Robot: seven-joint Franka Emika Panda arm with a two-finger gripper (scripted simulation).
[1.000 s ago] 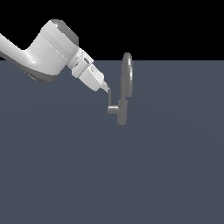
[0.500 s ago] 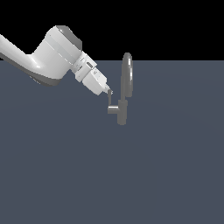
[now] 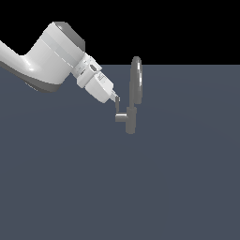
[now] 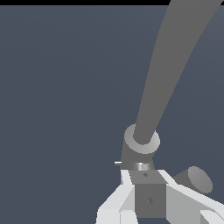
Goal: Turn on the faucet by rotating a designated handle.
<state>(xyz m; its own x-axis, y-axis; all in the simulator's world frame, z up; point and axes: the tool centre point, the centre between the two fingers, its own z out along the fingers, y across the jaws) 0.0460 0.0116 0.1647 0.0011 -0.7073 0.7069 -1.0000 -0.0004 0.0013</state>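
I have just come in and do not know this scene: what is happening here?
A white robot arm reaches down to a small grey faucet with a tall arched spout. Its pincer is at the handle on the faucet's side; the wrist view shows the fingers around a grey bar. Whether it grips firmly is unclear.

Exterior view faces the faucet [image 3: 133, 101] from afar; wrist view hugs it.

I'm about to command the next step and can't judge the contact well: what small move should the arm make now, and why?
Probably a short sideways push to swing the handle around the faucet body. The gripper tip sits right at the lever's upright bar, and the wrist view shows the bar between the jaws, so it appears placed to turn it.
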